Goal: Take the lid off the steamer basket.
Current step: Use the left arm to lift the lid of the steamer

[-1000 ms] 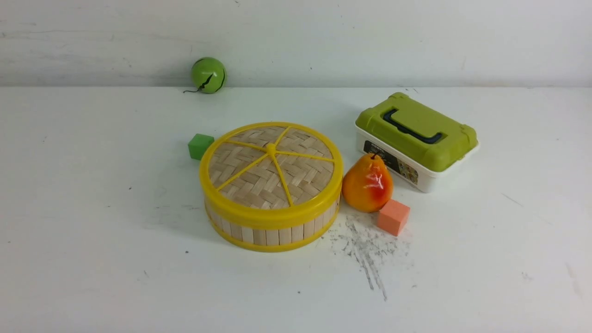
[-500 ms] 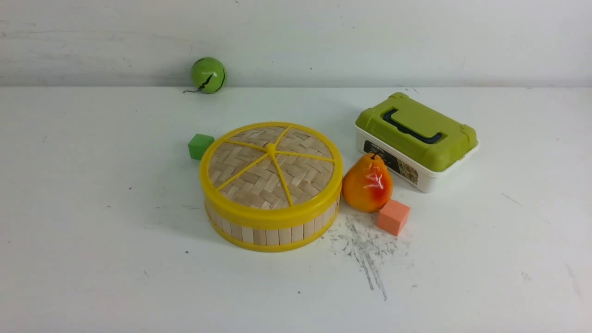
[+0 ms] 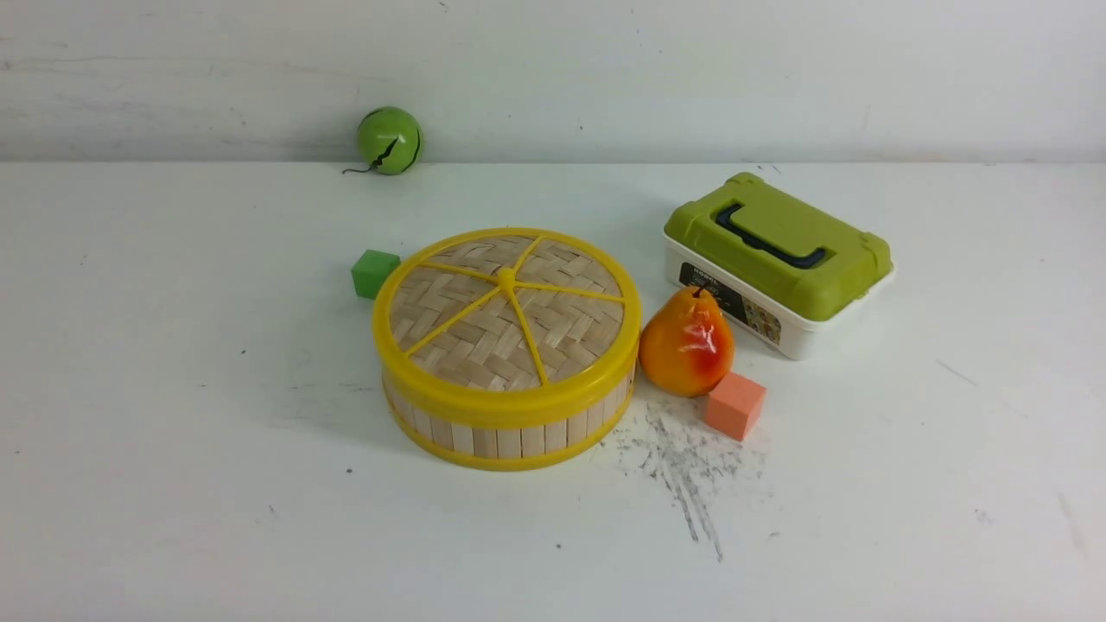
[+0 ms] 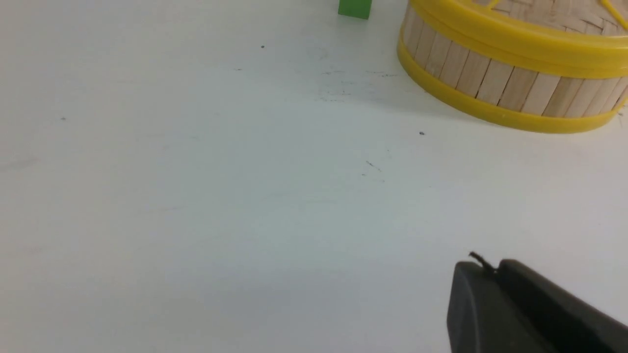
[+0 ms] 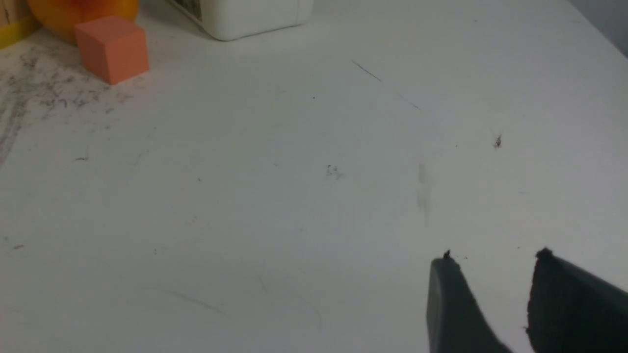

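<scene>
The lid (image 3: 506,321), woven bamboo with a yellow rim, spokes and centre knob, sits closed on the steamer basket (image 3: 510,432) at the table's middle. The basket's slat wall (image 4: 495,81) and the lid's rim (image 4: 515,41) also show in the left wrist view. Neither arm shows in the front view. My left gripper (image 4: 485,267) is shut and empty, over bare table well short of the basket. My right gripper (image 5: 493,257) is open and empty, over bare table away from the objects.
A pear (image 3: 687,343) and an orange cube (image 3: 734,405) stand right of the basket. A white box with a green lid (image 3: 776,259) is behind them. A green cube (image 3: 374,273) touches the basket's far left. A green ball (image 3: 389,140) lies at the back wall.
</scene>
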Available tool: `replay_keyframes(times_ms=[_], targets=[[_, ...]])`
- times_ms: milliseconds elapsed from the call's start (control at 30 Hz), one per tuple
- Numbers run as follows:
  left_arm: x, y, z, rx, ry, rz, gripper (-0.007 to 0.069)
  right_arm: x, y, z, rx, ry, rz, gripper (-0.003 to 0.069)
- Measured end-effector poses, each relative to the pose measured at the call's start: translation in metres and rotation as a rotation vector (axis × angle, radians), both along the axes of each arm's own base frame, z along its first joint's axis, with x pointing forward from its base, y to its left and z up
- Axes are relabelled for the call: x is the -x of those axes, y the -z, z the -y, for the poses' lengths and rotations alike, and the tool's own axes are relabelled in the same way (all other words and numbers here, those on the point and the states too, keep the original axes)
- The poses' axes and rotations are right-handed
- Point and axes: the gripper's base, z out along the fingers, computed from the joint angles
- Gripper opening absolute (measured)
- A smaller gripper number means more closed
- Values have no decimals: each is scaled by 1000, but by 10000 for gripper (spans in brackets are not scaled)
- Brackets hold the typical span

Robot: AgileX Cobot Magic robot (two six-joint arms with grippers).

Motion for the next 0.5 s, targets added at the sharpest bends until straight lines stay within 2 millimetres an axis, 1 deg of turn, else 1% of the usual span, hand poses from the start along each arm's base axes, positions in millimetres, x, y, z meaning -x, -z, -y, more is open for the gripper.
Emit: replay_keyframes(times_ms=[67, 200, 233, 300, 367, 500], targets=[[-1, -3, 0, 5, -4, 36, 41, 0, 0, 0, 0, 0, 0, 240], [-3, -20, -2, 29, -26, 224, 50, 0, 0, 0, 0, 0, 0, 240], [-3, -20, -2, 29, -26, 224, 50, 0, 0, 0, 0, 0, 0, 240], [-3, -33, -4, 47, -43, 365, 52, 0, 0, 0, 0, 0, 0, 240], [-2, -42, -5, 59, -54, 457, 54, 0, 0, 0, 0, 0, 0, 240], [1, -53, -6, 103, -68, 585, 54, 0, 0, 0, 0, 0, 0, 240]])
